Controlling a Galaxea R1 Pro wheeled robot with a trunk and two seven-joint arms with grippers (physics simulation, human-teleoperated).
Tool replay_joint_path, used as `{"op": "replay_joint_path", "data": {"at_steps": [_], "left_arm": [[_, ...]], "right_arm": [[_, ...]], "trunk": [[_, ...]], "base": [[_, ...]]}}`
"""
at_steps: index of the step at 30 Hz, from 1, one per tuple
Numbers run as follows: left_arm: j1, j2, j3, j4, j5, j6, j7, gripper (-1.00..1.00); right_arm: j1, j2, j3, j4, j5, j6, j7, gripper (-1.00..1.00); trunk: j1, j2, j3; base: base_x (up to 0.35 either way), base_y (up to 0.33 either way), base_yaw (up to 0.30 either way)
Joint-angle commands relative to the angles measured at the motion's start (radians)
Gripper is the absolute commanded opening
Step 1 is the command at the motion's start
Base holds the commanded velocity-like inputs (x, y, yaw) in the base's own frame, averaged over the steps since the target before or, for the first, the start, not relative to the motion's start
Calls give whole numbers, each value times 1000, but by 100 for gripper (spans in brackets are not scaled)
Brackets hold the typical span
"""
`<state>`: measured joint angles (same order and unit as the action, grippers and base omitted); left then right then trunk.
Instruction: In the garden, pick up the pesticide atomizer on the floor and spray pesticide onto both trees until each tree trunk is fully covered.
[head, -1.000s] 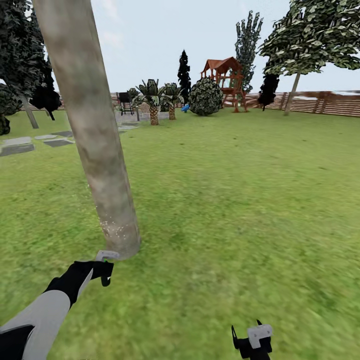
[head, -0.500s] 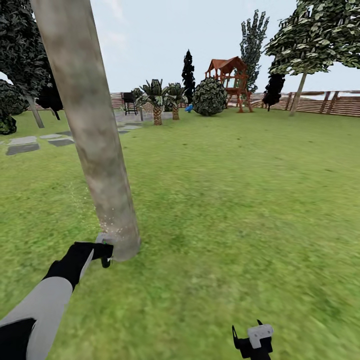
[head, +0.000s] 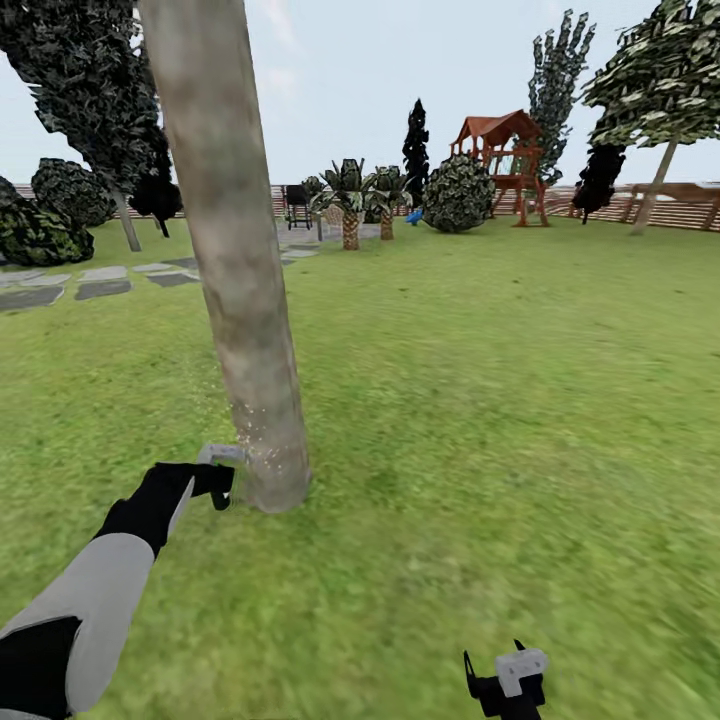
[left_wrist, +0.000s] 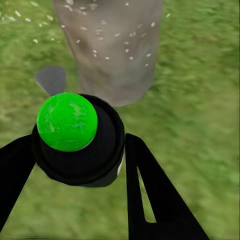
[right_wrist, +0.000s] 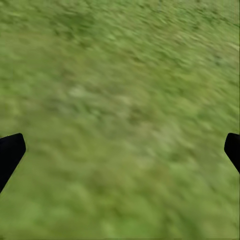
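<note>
Two black fingers of my left gripper are pinched on the pesticide atomizer, a black round-bodied bottle with a bright green domed cap and a pale grey nozzle tab sticking out toward the trunk. In the head view, that left gripper sits low, just beside the foot of the thick pale grey-brown mottled tree trunk, on the side nearer me, with the grey nozzle almost touching the bark. Whether it actually touches, I cannot tell.

A scatter of tiny whitish-yellow pesticide specks clings to the lower part of the trunk; in my left wrist view, the same specks dot the bark and drift over the grass beside it. Higher up, the trunk looks bare of specks.

My right gripper hangs well apart from the trunk, low over the green lawn, its fingers spread wide with nothing but blurred grass between them.

Far beyond the trunk stand a red-roofed wooden play tower, a round leafy bush, two short palms and a brown slatted wooden fence. Grey paving slabs lie in the lawn behind the trunk.
</note>
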<state>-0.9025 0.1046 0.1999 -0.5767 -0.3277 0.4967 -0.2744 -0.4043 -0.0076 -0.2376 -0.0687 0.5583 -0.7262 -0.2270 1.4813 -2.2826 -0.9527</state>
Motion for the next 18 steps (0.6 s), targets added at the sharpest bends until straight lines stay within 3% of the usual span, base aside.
{"op": "replay_joint_path", "data": {"at_steps": [1,4,8,13,18], "left_arm": [[-1,0,5,-2,-11,3,-9,-100],[4,-7,3,-2,-12,1,-9,-100],[-6,-18,2,-3,-11,1,-9,-100],[-25,-11,3,-5,-11,3,-8,-100],[-26,-13,3,-5,-11,3,-8,-100]], "right_arm": [[-1,0,-5,1,11,-2,-6,100],[-1,0,-5,1,11,-2,-6,100],[-1,0,-5,1,11,-2,-6,100],[-1,-1,-5,1,11,-2,-6,100],[-1,-2,-5,1,11,-2,-6,100]], "trunk": [[0,0,-1],[0,0,-1],[0,0,-1],[0,0,-1],[0,0,-1]], "base": [[0,0,276],[15,-3,217],[190,-123,27],[222,-177,1],[58,-257,0]]}}
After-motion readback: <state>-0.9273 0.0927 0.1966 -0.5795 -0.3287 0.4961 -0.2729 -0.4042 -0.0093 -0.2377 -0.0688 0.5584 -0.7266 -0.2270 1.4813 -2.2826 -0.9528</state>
